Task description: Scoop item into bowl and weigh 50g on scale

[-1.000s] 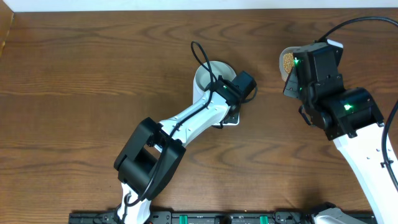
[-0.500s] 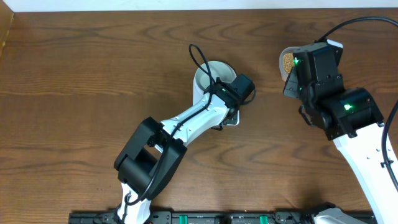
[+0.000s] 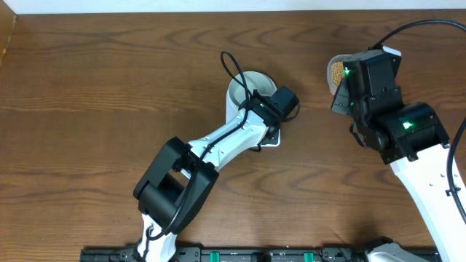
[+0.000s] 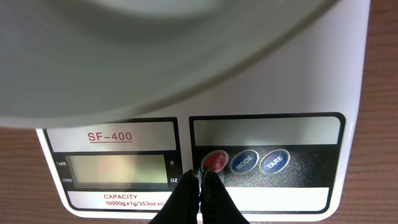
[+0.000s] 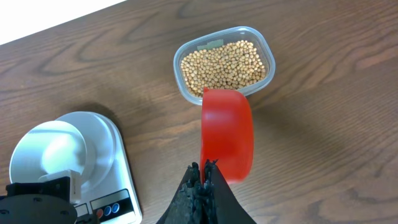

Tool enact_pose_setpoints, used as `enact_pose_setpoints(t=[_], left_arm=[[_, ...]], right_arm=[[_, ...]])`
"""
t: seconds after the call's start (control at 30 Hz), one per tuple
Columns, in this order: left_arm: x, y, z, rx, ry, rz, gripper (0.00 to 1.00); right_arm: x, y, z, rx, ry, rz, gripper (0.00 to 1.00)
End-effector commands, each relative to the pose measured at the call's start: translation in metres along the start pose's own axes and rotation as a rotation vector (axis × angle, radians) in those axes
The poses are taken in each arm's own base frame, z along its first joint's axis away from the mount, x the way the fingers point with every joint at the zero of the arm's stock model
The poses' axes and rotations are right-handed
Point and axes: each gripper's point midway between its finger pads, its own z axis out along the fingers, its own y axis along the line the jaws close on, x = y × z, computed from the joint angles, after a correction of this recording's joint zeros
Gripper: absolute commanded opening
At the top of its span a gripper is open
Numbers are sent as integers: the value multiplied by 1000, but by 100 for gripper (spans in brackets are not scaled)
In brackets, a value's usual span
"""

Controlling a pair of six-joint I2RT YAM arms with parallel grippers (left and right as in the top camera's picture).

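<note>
Barely anything is shifting: the left arm (image 3: 218,142) is sitting a shade lower in the overhead frame than a second ago, while the right arm (image 3: 408,138) is keeping its place at the right edge of the wooden table (image 3: 109,87). At centre frame the scale (image 4: 348,99) is carrying the bowl (image 3: 244,84), which is looking empty from the right wrist. The clear tub (image 5: 264,46) is lying at the upper middle of the right wrist frame, holding the beans (image 5: 225,65). The right gripper (image 5: 204,169) is clamping a red scoop (image 5: 227,134) whose long axis is pointing straight up-frame at the tub, its far edge just reaching the rim. The left gripper (image 4: 200,180), fingertips pinched together, is hovering at the red button (image 4: 216,159), which is lying just up and right of the tips; contact is unclear. No digits are showing on the display (image 4: 117,168).
</note>
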Motion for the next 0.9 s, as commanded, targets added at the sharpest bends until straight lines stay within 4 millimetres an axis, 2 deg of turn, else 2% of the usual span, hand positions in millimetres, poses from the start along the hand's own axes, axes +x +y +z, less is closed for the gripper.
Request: enact_pose_setpoints(t=[0.0, 0.87], left_arm=[[0, 4, 3, -29, -6, 19, 7], [-7, -3, -6, -2, -12, 70, 7]], right_arm=[[-8, -2, -3, 2, -18, 6, 1], [-10, 4, -3, -26, -23, 14, 1]])
